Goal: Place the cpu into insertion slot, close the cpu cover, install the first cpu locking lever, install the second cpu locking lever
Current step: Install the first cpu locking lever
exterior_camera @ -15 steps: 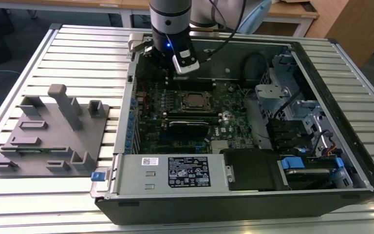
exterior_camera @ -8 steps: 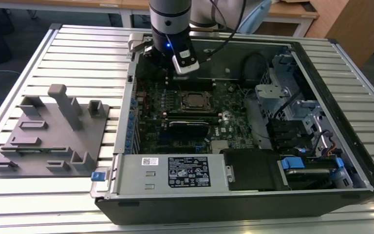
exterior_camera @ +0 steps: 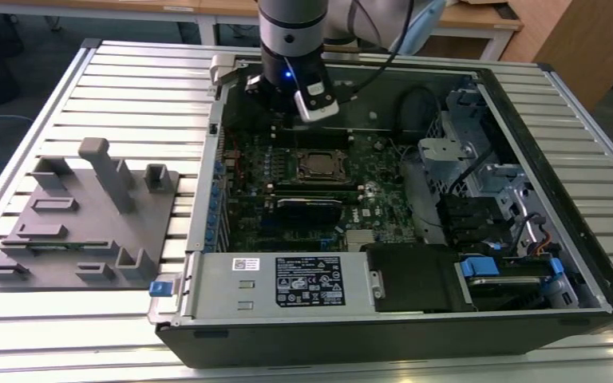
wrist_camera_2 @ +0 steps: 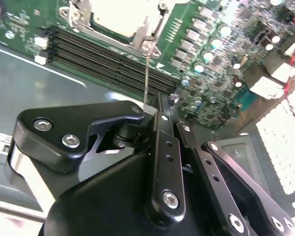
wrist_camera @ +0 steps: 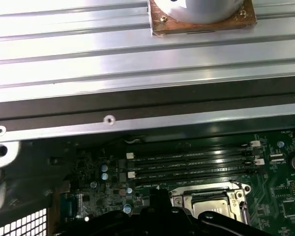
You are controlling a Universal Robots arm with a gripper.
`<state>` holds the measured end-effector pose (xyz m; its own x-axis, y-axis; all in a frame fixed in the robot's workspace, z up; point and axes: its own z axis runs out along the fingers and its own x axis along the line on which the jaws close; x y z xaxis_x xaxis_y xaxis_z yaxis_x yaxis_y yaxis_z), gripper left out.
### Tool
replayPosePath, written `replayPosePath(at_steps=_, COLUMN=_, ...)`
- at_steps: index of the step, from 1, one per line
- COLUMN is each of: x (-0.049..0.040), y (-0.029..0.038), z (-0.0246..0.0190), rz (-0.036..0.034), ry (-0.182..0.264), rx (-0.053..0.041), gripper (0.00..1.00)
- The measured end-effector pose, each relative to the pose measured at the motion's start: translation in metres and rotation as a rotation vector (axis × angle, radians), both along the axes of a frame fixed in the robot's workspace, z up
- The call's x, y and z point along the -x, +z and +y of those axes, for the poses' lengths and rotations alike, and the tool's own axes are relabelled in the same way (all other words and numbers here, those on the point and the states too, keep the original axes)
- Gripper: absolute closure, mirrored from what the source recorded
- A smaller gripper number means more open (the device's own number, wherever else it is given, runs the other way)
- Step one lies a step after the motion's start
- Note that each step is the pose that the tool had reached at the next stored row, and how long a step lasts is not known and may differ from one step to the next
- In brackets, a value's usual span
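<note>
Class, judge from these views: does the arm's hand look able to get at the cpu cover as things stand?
Probably yes. The case lies open on top, nothing sits over the cpu cover, and the hand hangs close beside it.

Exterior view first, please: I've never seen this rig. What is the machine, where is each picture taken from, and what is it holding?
The exterior view looks down on one robot arm reaching into an open computer case lying on a slatted metal table, with a grey fixture block beside it on the exterior view's left. The two wrist views come from cameras riding on the arm. In the second wrist view the black hand is shut on a thin metal locking lever that runs to the corner of the insertion slot. The cpu lies in that slot with the cpu cover down around it. The first wrist view shows the same slot beside long memory slots.
</note>
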<state>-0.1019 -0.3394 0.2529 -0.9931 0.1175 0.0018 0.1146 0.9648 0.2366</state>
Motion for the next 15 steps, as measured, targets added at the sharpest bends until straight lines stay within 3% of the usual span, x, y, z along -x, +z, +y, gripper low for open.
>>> replayPosePath(at_steps=15, x=-0.0343, y=-0.0008, z=0.0000, rz=0.0005, ry=0.000, rx=0.0000, gripper=0.90)
